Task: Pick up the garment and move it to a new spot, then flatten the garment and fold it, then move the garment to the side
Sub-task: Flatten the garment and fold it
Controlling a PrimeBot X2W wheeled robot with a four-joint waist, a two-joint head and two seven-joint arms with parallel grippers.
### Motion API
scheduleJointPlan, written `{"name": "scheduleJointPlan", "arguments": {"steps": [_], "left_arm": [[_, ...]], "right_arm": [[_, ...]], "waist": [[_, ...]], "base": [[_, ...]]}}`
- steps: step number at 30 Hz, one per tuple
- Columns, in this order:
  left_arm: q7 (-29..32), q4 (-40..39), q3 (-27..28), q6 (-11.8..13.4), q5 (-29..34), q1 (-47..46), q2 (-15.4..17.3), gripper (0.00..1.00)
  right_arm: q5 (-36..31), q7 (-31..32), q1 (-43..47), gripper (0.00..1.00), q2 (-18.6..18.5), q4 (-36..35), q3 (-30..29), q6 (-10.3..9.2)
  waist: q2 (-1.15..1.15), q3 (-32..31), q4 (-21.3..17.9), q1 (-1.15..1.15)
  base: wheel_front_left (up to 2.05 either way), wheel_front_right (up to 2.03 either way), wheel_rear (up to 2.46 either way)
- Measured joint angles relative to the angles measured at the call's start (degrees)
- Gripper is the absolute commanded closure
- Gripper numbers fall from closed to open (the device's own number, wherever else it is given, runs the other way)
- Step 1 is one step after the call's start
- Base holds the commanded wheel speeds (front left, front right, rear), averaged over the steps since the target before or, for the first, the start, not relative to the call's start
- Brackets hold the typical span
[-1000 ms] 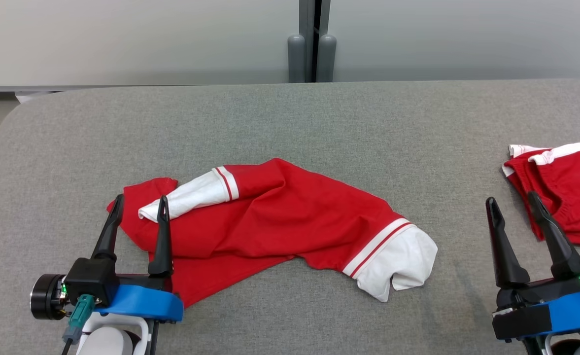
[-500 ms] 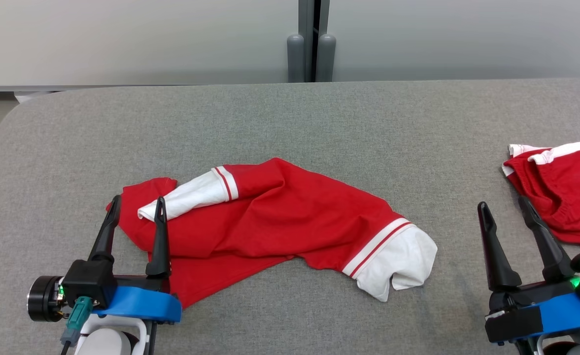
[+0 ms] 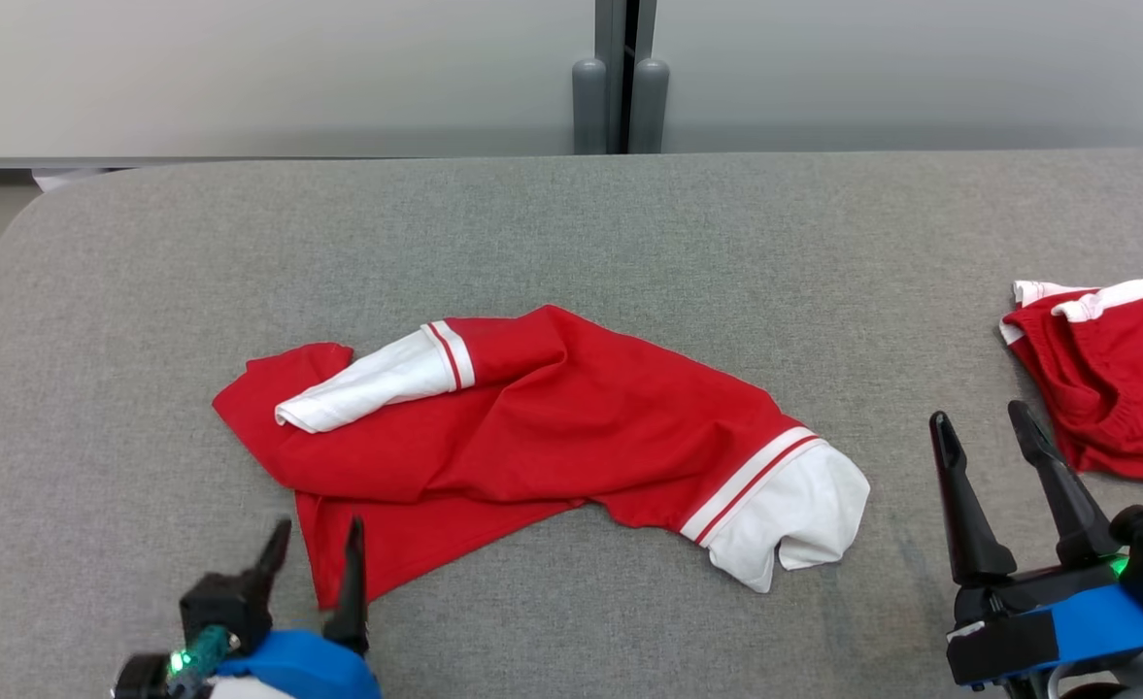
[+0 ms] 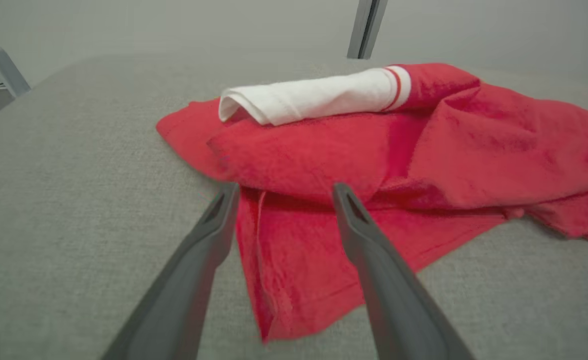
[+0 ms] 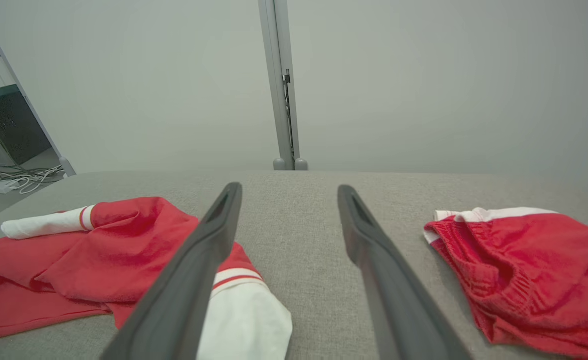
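A crumpled red garment (image 3: pixel 542 427) with white, red-striped sleeve ends lies in the middle of the grey table (image 3: pixel 571 233). One white sleeve (image 3: pixel 367 388) is folded over its left part, the other (image 3: pixel 794 510) sticks out at the lower right. My left gripper (image 3: pixel 314 542) is open at the bottom left, its fingertips at the garment's lower left corner. In the left wrist view the garment (image 4: pixel 388 150) lies just ahead of the open left gripper (image 4: pixel 284 192). My right gripper (image 3: pixel 981 425) is open at the lower right, above bare table beside the garment (image 5: pixel 104 250).
A second red garment (image 3: pixel 1115 388) with a white band lies at the table's right edge, close to my right gripper; it is the red heap (image 5: pixel 523 265) in the right wrist view. A grey post (image 3: pixel 620 78) stands behind the table's far edge.
My left gripper has pulled back toward the near edge, from the garment's left sleeve to its lower left corner. The right gripper drifted slightly left and down. The garment lies unchanged.
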Motion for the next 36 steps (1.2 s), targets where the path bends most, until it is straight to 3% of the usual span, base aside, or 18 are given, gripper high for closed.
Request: {"name": "scheduleJointPlan", "arguments": {"steps": [8, 9, 10, 11, 18, 24, 36], "left_arm": [[3.59, 5.2, -0.25, -0.82, -2.38, 0.76, -0.53, 0.0], [3.78, 5.59, -0.33, -1.29, -2.67, 0.46, -0.48, 0.54], [4.24, 5.97, -0.37, -1.66, -3.0, 0.15, -0.46, 0.96], [4.24, 6.19, -0.38, -1.82, -3.22, -0.03, -0.44, 1.0], [3.45, 6.83, -0.24, -1.93, -3.69, -0.39, 0.24, 1.0], [2.88, 6.76, -0.45, -2.11, -3.69, -1.3, 0.51, 1.0], [0.91, 6.81, -1.25, -2.12, -3.76, -3.64, 0.41, 1.0]], "right_arm": [[0.11, -0.08, 0.1, 0.0, 0.38, 1.01, 0.75, 0.0], [0.15, -0.08, 0.04, 0.0, 0.36, 1.21, 0.87, 0.0], [0.16, -0.08, 0.02, 0.0, 0.35, 1.36, 0.9, 0.0], [0.2, -0.08, 0.02, 0.0, 0.32, 1.58, 0.74, 0.0], [0.31, 0.57, 3.15, 0.0, 0.16, 4.93, -1.15, 0.0], [2.46, 0.86, 5.66, 0.0, 0.55, 10.18, 3.39, 0.0], [6.88, -1.7, -2.36, 0.0, 0.21, 25.31, 9.0, 0.0]], "waist": [[0.0, 1.4, 0.29, 0.0], [0.0, 1.51, 0.2, 0.0], [0.0, 1.61, 0.07, 0.0], [0.0, 1.68, -0.03, 0.01], [0.0, 1.37, 0.09, 0.0], [0.0, 1.84, 0.66, 0.0], [0.0, 4.21, 1.55, 0.0]], "base": [[0.0, 0.0, 0.0], [0.0, 0.0, 0.0], [0.0, 0.0, 0.0], [0.0, 0.0, 0.0], [0.0, 0.0, 0.0], [0.0, 0.0, 0.0], [0.0, 0.0, 0.0]]}}
